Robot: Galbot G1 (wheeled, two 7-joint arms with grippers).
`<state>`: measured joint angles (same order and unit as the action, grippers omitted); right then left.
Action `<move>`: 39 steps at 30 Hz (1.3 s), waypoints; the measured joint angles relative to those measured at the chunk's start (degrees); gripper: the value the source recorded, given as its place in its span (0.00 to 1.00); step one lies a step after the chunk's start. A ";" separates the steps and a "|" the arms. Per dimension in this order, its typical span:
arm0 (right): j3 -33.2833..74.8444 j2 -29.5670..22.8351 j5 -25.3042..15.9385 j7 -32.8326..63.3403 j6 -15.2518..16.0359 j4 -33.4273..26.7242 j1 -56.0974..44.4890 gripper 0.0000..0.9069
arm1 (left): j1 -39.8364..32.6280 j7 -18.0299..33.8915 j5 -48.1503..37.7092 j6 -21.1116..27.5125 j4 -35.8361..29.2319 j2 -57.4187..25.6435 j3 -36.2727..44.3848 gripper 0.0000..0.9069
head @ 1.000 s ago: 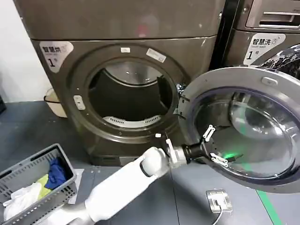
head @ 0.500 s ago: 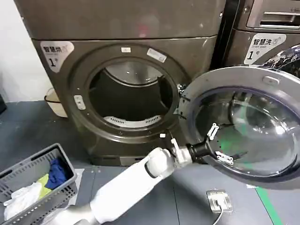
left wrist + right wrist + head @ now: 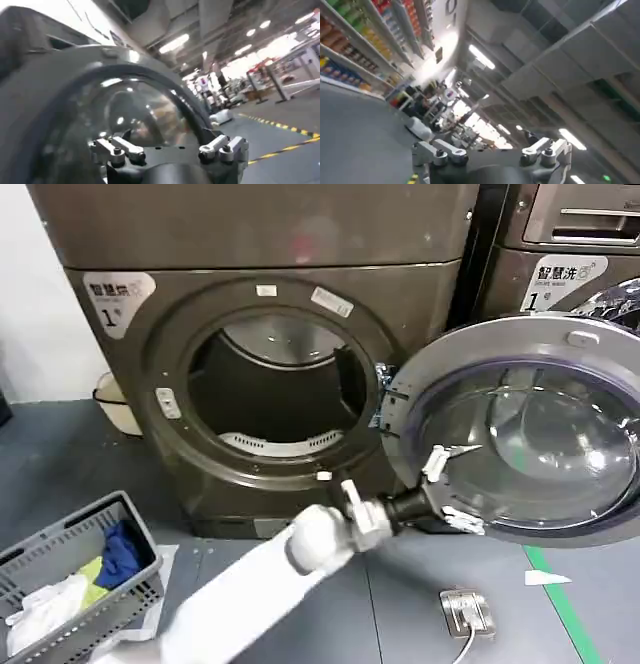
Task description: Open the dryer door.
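Dryer door (image 3: 520,434) stands swung wide open to the right of the drum opening (image 3: 275,389), hinged at the opening's right edge, with its round glass window facing outward and its rim reaching down near the floor. The dryer (image 3: 265,334) itself is a dark bronze front-loader with a white label at its upper left corner, and a second machine (image 3: 570,244) of the same kind stands just beside it on the right, partly behind the open door.

The left arm (image 3: 260,579) reaches from the lower left of the head view up across the floor toward the door's lower left rim. The left claw (image 3: 450,489) sits at that lower inner edge of the door with its two white-tipped fingers (image 3: 437,459) spread apart and nothing held between them; whether a fingertip touches the rim cannot be told. In the left wrist view the left claw (image 3: 170,150) shows the same spread fingers, with the door's curved glass and grey ring close in front of it.

The right claw (image 3: 490,150) appears in the right wrist view with its fingers likewise parted and empty, pointed up toward ceiling lights and shelving.

On the floor at the lower left a grey laundry basket (image 3: 75,579) holds blue, yellow and white clothes (image 3: 85,574). A small metal floor plate (image 3: 465,612) with a cable lies below the door, and a green floor stripe (image 3: 560,609) runs at the lower right.
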<state>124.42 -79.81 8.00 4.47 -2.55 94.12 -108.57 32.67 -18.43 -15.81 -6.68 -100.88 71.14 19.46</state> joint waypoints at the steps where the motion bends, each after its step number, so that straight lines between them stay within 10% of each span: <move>1: -0.08 0.00 0.07 -0.11 0.25 0.24 0.18 1.00 | 0.95 0.12 -0.45 0.70 -1.83 -1.53 -1.14 1.00; 10: -1.71 1.07 1.90 -1.57 3.01 4.91 2.94 1.00 | 16.85 5.35 -3.10 10.00 -18.77 -16.43 -18.01 1.00; 22: -5.54 3.27 5.72 -1.76 4.25 7.67 5.47 1.00 | 41.16 24.83 -22.73 33.09 -27.84 -26.54 -45.66 1.00; 30: -8.59 3.33 8.17 -1.79 5.35 9.10 6.77 1.00 | 45.91 46.63 -44.41 47.80 -27.13 -29.19 -57.42 1.00; 39: -10.21 3.29 8.53 -1.95 4.96 8.94 6.95 1.00 | 46.48 68.48 -76.84 48.94 -23.16 -34.33 -63.69 1.00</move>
<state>114.21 -76.52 16.53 2.52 2.41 103.06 -101.61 79.15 50.05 -92.64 42.26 -124.03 36.81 -44.23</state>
